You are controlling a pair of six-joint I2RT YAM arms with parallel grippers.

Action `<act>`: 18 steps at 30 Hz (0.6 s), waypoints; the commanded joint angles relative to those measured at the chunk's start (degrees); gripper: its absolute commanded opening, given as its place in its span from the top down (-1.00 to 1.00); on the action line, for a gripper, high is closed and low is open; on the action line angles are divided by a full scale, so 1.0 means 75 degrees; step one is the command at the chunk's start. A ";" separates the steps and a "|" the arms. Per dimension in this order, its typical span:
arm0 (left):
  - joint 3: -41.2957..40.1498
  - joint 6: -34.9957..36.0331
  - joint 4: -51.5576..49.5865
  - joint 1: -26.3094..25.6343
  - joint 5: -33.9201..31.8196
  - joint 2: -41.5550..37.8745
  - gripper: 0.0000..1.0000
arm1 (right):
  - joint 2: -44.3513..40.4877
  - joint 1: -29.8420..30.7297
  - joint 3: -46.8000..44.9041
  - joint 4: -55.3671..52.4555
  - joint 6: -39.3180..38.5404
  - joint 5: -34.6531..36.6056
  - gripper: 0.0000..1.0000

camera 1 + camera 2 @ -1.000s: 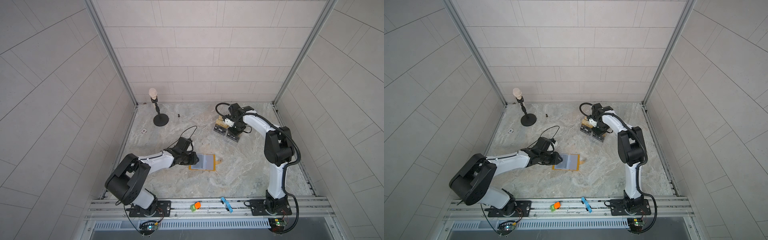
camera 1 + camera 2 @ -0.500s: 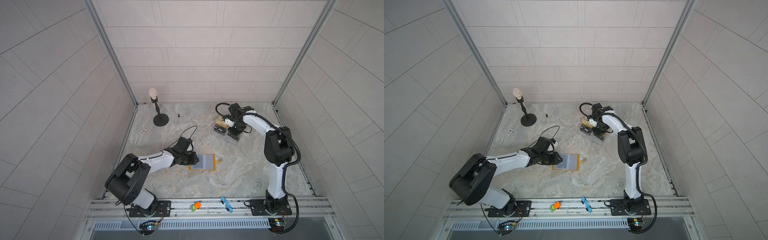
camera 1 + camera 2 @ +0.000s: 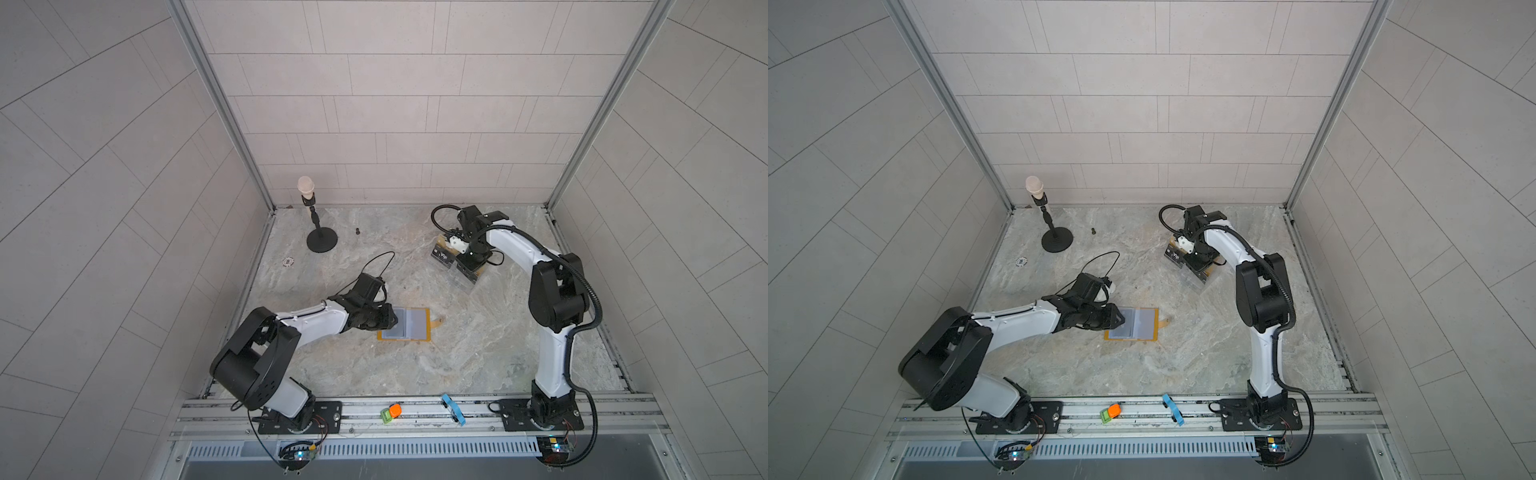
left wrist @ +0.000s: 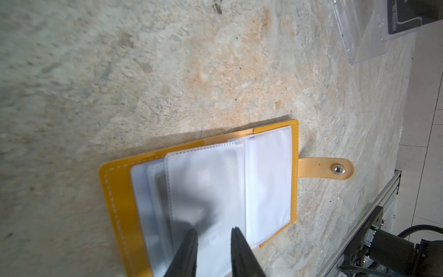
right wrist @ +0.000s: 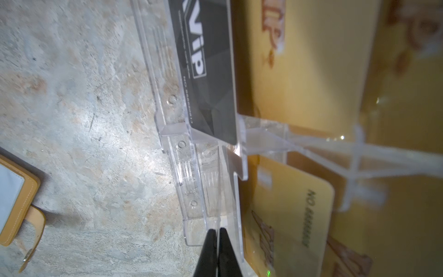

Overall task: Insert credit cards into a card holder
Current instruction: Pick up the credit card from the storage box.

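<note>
The left gripper (image 4: 213,231) has its jaws partly apart, tips on a clear sleeve of the open card holder (image 3: 411,326), which lies mid-table. Its arm stretches low from the near left. The right gripper (image 5: 217,231), jaws pressed together, touches the clear stand (image 5: 189,182) at the far right, beside a black credit card (image 5: 211,72). That arm arches over, wrist bent down.

Both top views are looking steeply down from high above the front rail (image 3: 361,411), taking in the whole surface (image 3: 478,353) and both arms from afar. The left wrist camera is peering close along the left end effector (image 4: 214,230) at the card holder (image 4: 115,191). The right wrist camera is hugging the clear card stand (image 5: 187,167). Each wrist view is catching part of the other's subject: clear card stand (image 4: 359,36), card holder (image 5: 31,191).
</note>
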 commanded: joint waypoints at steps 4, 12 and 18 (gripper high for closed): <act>0.0181 0.0182 -0.0307 0.0046 -0.0077 0.0015 0.42 | -0.0476 0.0030 0.0251 -0.0384 -0.0216 -0.0146 0.95; 0.0134 0.0146 -0.0271 0.0046 -0.0127 0.0040 0.42 | -0.0936 0.0032 0.0553 -0.0433 0.0077 -0.0452 1.00; 0.0107 0.0113 -0.0268 0.0046 -0.0327 0.0103 0.45 | -0.1746 0.0029 -0.0073 0.0187 0.1191 -0.1863 1.00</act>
